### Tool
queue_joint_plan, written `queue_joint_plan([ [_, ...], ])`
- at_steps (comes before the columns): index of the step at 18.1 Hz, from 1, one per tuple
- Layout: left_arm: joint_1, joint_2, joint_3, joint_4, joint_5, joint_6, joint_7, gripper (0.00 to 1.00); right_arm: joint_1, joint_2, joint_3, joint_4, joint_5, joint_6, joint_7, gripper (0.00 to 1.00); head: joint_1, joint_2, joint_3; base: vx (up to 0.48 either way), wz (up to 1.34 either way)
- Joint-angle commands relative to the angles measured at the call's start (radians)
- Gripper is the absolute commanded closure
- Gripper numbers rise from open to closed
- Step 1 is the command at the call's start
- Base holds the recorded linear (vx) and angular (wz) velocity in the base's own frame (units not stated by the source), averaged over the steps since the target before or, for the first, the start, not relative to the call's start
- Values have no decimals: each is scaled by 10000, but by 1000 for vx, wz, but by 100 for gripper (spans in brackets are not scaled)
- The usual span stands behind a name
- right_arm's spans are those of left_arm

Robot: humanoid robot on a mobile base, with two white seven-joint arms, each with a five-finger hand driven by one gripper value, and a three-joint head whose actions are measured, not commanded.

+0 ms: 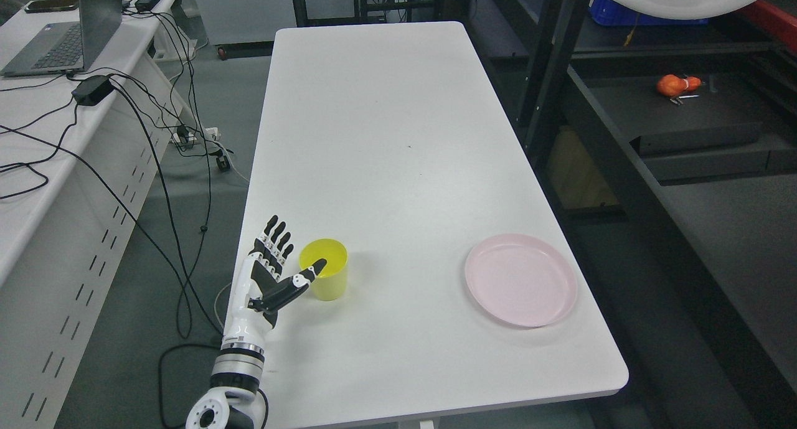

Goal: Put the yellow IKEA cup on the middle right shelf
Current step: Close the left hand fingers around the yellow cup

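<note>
One yellow IKEA cup (324,278) sits upright and empty, left hand (272,273) spread wide beside it, thumb over the rim.

Left robot hand (269,273) spread beside yellow cup (324,269), thumb over rim.

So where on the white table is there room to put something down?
Most of the white table is bare: everything beyond the yellow cup and pink plate, plus the stretch between them. It is tight only at the near left corner, where the open left robot hand sits beside the cup.
</note>
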Motion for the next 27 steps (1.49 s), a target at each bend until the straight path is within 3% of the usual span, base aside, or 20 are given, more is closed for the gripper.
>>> queue_joint_plan([
  [1,-342,175,-210,391,-255,238,2,1,138,-175,169,0,-245,8,-8,1,0,0,0,0,0],
  [10,-481,175,-823,713,-1114,315,-14,1,138,-175,169,0,-245,8,-8,1,0,0,0,0,0],
  [24,-1032,175,-1054,2124,-1161,269,-60,1,138,-175,169,0,-245,8,-8,1,0,0,0,0,0],
  [27,-1048,175,-1054,2140,-1161,239,-75,9,138,-175,169,0,-245,8,-8,1,0,1,0,0,0],
])
